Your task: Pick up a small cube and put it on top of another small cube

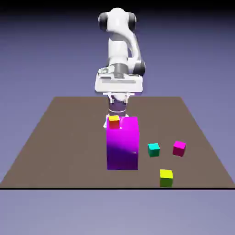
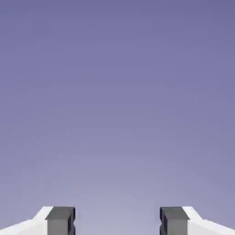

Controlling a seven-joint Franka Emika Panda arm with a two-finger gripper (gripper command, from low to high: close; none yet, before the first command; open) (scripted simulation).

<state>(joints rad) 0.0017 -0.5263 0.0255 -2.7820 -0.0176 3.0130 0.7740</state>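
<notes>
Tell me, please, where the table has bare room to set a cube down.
The table is bare across the exterior view's left, beside the tall purple block. It is crowded right of that block: teal cube, pink cube, yellow cube.

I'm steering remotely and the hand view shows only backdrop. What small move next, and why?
Probably tilt the hand down toward the table: the fingers stand apart with nothing between them, while the teal cube, pink cube and yellow cube lie free.
</notes>
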